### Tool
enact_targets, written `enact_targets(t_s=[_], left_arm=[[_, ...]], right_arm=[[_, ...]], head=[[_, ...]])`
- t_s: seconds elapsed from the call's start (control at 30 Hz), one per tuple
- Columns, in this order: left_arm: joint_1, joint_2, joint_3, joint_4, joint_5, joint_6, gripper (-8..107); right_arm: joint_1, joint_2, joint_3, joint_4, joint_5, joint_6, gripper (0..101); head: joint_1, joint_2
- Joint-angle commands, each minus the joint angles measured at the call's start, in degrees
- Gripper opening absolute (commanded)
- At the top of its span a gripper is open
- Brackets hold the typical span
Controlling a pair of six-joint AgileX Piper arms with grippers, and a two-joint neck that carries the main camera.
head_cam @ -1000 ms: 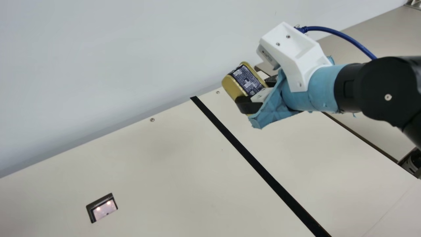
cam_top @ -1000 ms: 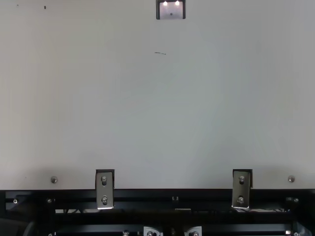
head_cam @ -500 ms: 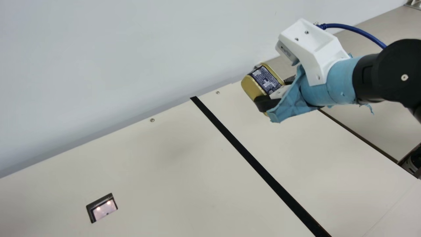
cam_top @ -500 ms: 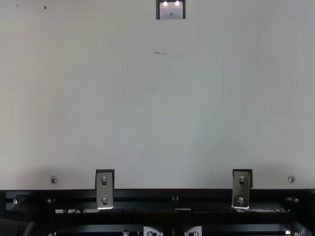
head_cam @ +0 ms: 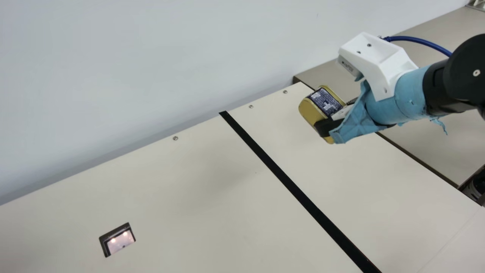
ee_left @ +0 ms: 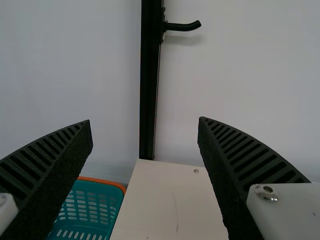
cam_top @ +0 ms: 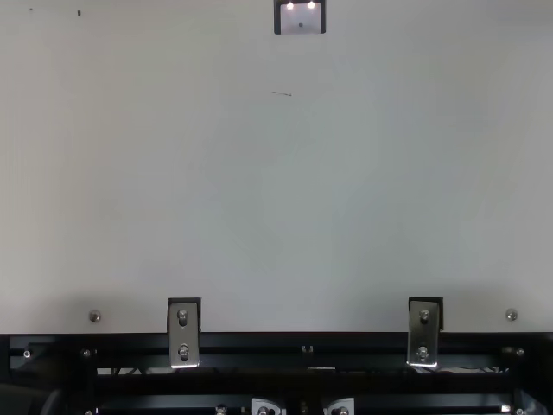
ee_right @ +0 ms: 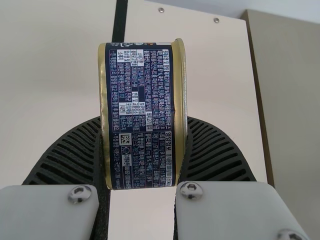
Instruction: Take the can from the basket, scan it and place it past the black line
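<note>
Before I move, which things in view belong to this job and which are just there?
For the job:
gold-rimmed can, held in the right gripper
black line
lit recessed window, probably the scanner
teal basket

Just there:
black hook on the upright post
metal brackets
screw heads

And it's gold on the can [head_cam: 310, 112], with a navy label [ee_right: 140, 107] lined in pale print and white blocks! Sky-blue wrap [head_cam: 409, 94], white bracket [head_cam: 380, 76], deep blue cable [head_cam: 416, 39]. Black for the line [head_cam: 296, 189], cream for the table [head_cam: 189, 182], and there's a teal basket [ee_left: 90, 188], orange-rimmed, slotted in rows!
</note>
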Motion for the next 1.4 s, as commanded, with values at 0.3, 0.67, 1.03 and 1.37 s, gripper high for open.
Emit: enact_targets(t_s=[0.3,0.67,1.03,1.37], left_arm=[[0.0,0.0,0.0,0.0,0.0,0.0,90],[0.0,0.0,0.0,0.0,0.0,0.0,90],[0.0,0.0,0.0,0.0,0.0,0.0,90],[0.0,0.0,0.0,0.0,0.0,0.0,90]], right_arm=[[-1.63,2.24,-0.19,-3.6,2.59,-1.27,0],[-2.39,3.99,1.7,-6.95,2.38,-2.2,0],[-2.39,4.93,6.9,-8.69,-0.78,-2.13,0],[-2.62,6.64,12.03,-10.08,-4.33,-1.85,0]], head=[[-1.83,-1.42],[-1.83,-1.42],[-1.83,-1.42],[-1.83,-1.42]])
